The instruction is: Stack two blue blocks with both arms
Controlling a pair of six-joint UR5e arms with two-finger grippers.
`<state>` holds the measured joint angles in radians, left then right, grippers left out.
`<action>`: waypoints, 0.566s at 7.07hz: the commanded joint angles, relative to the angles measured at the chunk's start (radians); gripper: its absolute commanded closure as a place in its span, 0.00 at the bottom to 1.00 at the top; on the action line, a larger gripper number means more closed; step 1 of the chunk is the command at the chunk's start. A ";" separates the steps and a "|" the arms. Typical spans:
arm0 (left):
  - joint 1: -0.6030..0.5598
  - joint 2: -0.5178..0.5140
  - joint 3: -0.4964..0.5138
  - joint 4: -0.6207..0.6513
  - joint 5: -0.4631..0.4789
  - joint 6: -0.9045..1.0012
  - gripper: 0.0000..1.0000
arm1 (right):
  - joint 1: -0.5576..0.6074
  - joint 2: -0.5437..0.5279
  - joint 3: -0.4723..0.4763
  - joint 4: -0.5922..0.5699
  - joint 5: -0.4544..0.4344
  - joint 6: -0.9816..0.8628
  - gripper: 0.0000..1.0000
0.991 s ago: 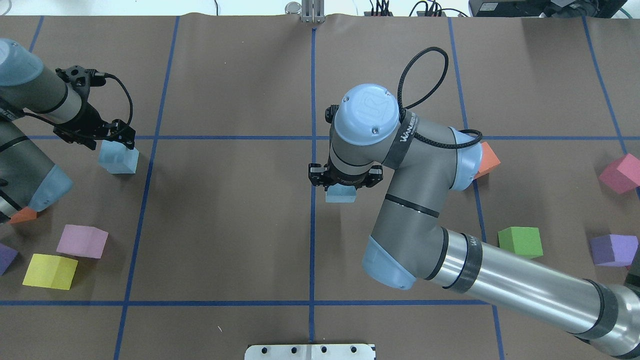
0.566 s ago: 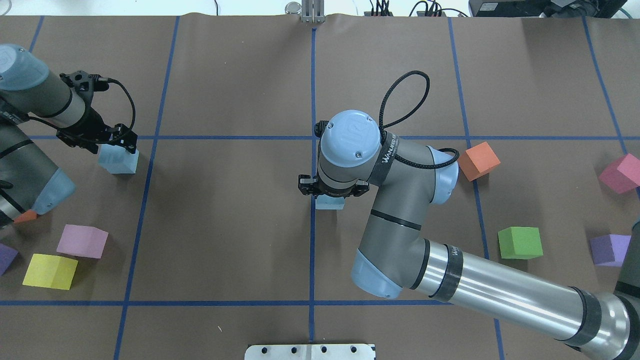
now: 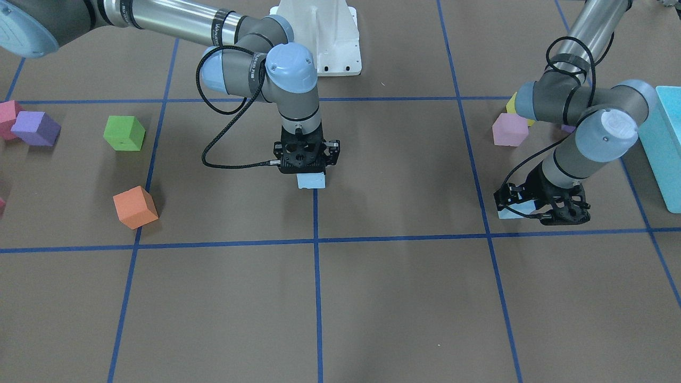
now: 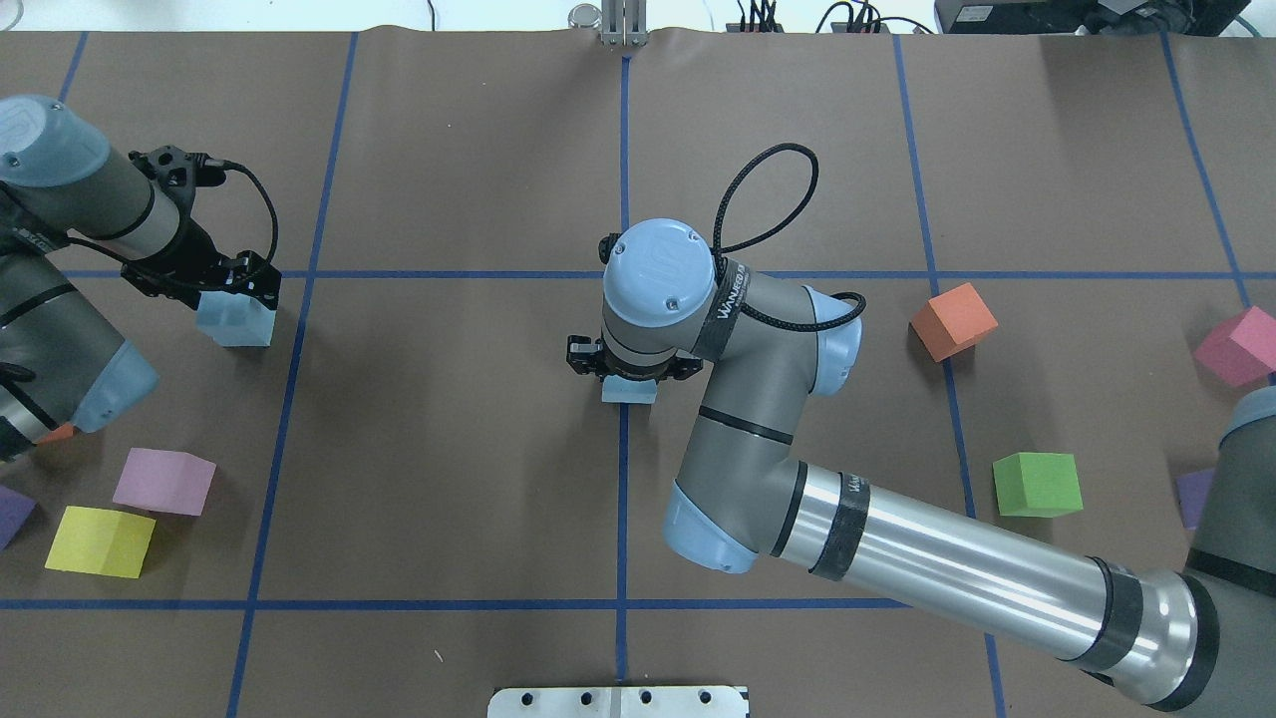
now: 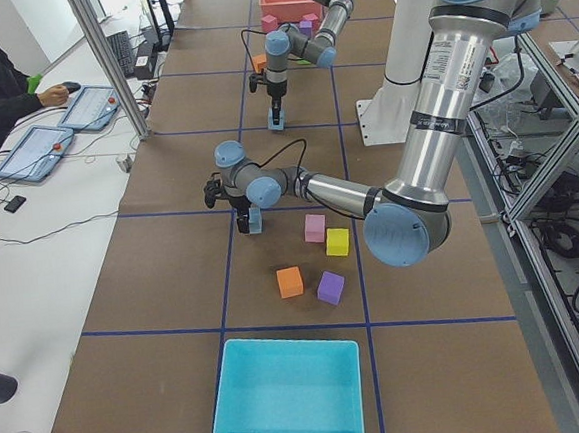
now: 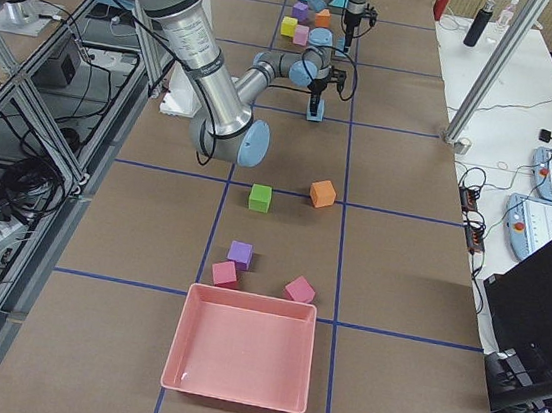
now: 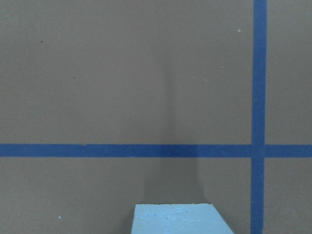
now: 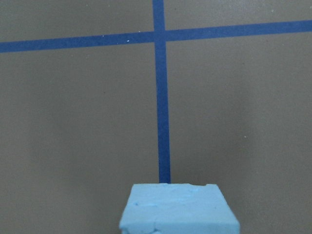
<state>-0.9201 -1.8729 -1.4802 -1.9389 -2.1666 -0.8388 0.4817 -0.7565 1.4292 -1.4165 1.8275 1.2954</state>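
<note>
Brown paper covers the table (image 4: 449, 449), marked into squares by blue tape, and the centre tape line (image 4: 623, 519) that runs away from the robot's base serves as the reference for everything on it. Right over that line the right arm (image 4: 897, 558) bends down steeply, and the right gripper (image 4: 630, 367) is clamped on the held blue block (image 4: 628, 391), its black fingers pressed to two opposite sides of the pale foam cube; whether the cube rests on the paper or hangs just above it cannot be told. The right wrist view shows this cube's top face with the line running straight out from under it. Well off to the robot's left of the line, the left arm (image 4: 70, 189) reaches down over the second blue block (image 4: 236, 321), which sits on the paper, and the left gripper (image 4: 234, 289) is down over its top; whether its fingers are pressing the cube or standing apart from it cannot be told. On that same side, nearer the robot, lie a pink cube (image 4: 164, 481) and a yellow cube (image 4: 100, 540). To the robot's right of the line lie an orange cube (image 4: 954, 321) and a green cube (image 4: 1038, 484), both apart from the arm.
</note>
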 commanded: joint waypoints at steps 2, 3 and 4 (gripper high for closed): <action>0.007 0.001 0.003 -0.005 0.010 -0.002 0.18 | 0.000 0.017 -0.016 0.016 -0.007 0.022 0.00; 0.009 0.000 0.001 -0.006 0.008 -0.017 0.29 | 0.001 0.019 -0.016 0.018 -0.005 0.012 0.00; 0.010 -0.002 0.001 -0.006 0.010 -0.035 0.37 | 0.017 0.031 -0.015 0.016 0.001 0.005 0.00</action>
<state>-0.9118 -1.8730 -1.4784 -1.9444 -2.1578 -0.8550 0.4862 -0.7363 1.4134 -1.4001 1.8232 1.3084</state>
